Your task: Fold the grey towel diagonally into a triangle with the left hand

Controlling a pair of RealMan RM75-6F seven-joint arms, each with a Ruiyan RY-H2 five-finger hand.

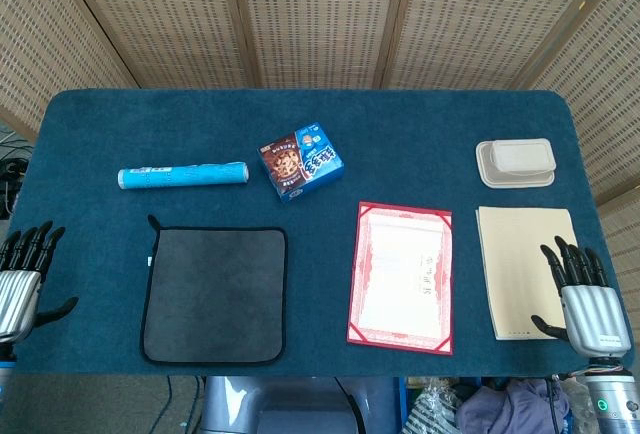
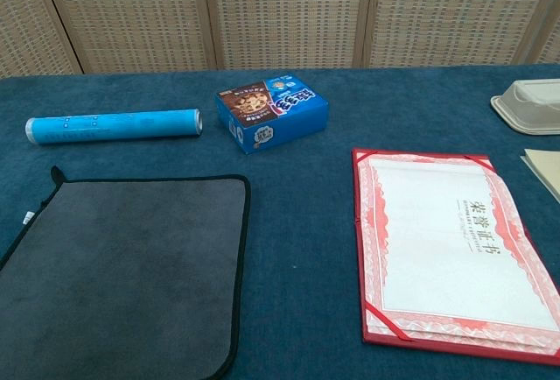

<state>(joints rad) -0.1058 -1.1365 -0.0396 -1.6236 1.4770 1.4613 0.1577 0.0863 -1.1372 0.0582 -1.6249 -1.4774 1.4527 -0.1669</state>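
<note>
The grey towel (image 1: 215, 294) (image 2: 122, 275) lies flat and unfolded on the blue table, square, with a black hem and a small loop at its far left corner. My left hand (image 1: 20, 284) hovers at the table's left edge, well left of the towel, fingers straight and apart, holding nothing. At the near right edge, my right hand (image 1: 583, 299) is also spread and empty, beside the cream folder. Neither hand shows in the chest view.
A blue roll (image 1: 182, 175) (image 2: 114, 124) lies behind the towel. A cookie box (image 1: 301, 160) (image 2: 272, 114) stands mid-table. A red-framed certificate (image 1: 401, 276) (image 2: 446, 253), a cream folder (image 1: 525, 269) and a beige lidded container (image 1: 515, 162) fill the right side.
</note>
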